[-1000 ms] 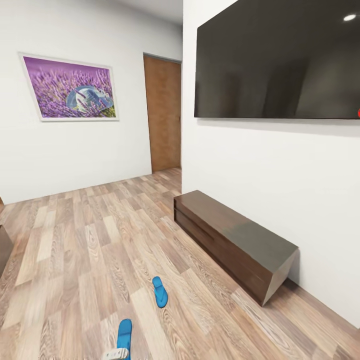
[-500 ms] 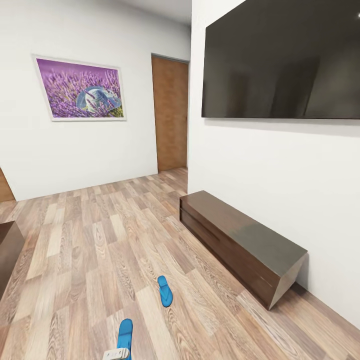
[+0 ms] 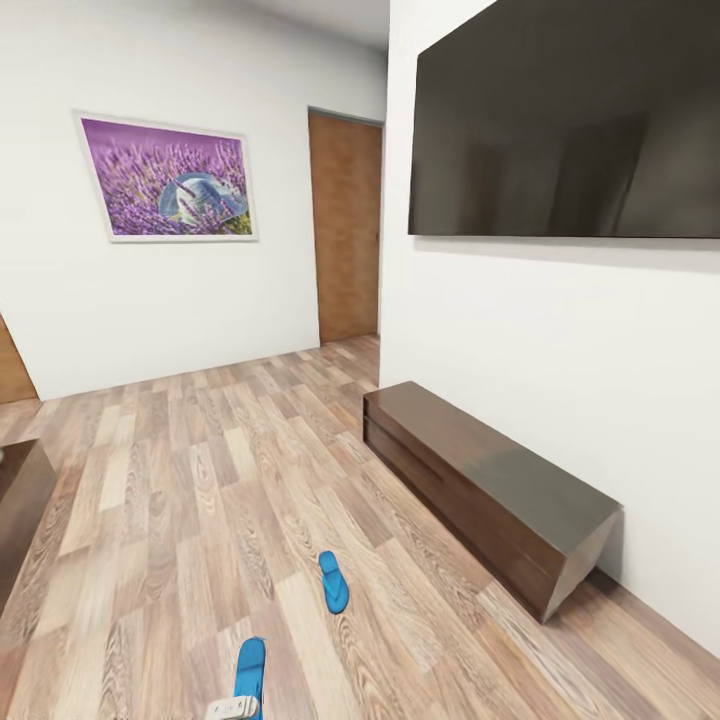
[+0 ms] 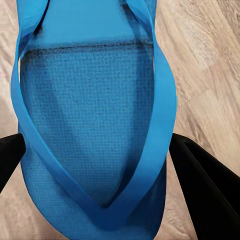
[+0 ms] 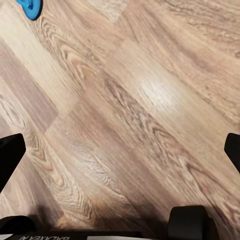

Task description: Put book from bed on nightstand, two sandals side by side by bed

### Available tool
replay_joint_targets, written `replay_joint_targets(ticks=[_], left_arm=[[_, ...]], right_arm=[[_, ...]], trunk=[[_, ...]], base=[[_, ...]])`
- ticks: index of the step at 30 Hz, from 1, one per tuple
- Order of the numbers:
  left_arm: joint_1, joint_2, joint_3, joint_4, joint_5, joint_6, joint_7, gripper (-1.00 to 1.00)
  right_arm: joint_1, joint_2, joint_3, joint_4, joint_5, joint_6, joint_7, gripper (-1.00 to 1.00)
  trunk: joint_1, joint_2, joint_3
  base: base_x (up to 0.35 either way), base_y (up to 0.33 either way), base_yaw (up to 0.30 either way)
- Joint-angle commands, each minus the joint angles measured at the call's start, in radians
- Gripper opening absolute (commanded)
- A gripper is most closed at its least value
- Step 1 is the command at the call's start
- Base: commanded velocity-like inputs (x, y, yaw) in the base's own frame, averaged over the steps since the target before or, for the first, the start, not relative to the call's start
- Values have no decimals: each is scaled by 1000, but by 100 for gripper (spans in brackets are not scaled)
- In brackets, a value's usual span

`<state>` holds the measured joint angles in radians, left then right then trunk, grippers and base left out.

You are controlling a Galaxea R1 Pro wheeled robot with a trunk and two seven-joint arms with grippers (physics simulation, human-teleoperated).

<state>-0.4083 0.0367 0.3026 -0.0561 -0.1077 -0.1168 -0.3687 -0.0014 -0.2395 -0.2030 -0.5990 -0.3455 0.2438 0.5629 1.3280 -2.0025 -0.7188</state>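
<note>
- Two blue sandals in play: one sandal (image 4: 95, 120) sits between your left gripper (image 4: 100, 160) fingers, the other sandal (image 3: 333, 581) lies flat on the wood floor (image 3: 180, 520) ahead of that gripper and a bit to its right, well apart from it.
- Left gripper: in the wrist view the black fingers (image 4: 210, 190) flank the held sandal on both sides, pressing at its edges near the strap's V. You're pinching it sole-flat, strap side toward the camera.
- In the head view the left gripper (image 3: 232, 709) shows as a pale tip at the bottom edge, with the held sandal (image 3: 250, 667) sticking forward from it, low over the floor. Can't tell whether the sandal's far end touches the boards.
- Right gripper (image 5: 120, 150): fingers (image 5: 10, 152) spread wide at opposite edges of the wrist view, nothing between them, pointed down at bare floor (image 5: 130, 110). A sliver of blue sandal (image 5: 29, 7) shows at the far corner of that view, well away from the fingertips.
- Surroundings from the head view: long low bench (image 3: 480, 490) against the wall to the right of both grippers, TV (image 3: 565, 120) above it, brown door (image 3: 345, 225) far ahead, lavender picture (image 3: 168, 177) on the far wall.
- Dark wood edge (image 3: 18, 510) at the far left; can't tell what furniture it belongs to.
</note>
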Motion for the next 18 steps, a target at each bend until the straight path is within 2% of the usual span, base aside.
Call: replay_joint_targets(ticks=[1,18], left_arm=[[-1,0,9,1,-10,-4,-2,-100],[0,0,9,1,-12,-4,-1,-100]], right_arm=[[0,0,-3,-1,-9,9,3,100],[0,0,-4,-1,-9,9,2,100]], trunk=[[0,0,-1],[0,0,-1]], base=[[0,0,224],[0,0,286]])
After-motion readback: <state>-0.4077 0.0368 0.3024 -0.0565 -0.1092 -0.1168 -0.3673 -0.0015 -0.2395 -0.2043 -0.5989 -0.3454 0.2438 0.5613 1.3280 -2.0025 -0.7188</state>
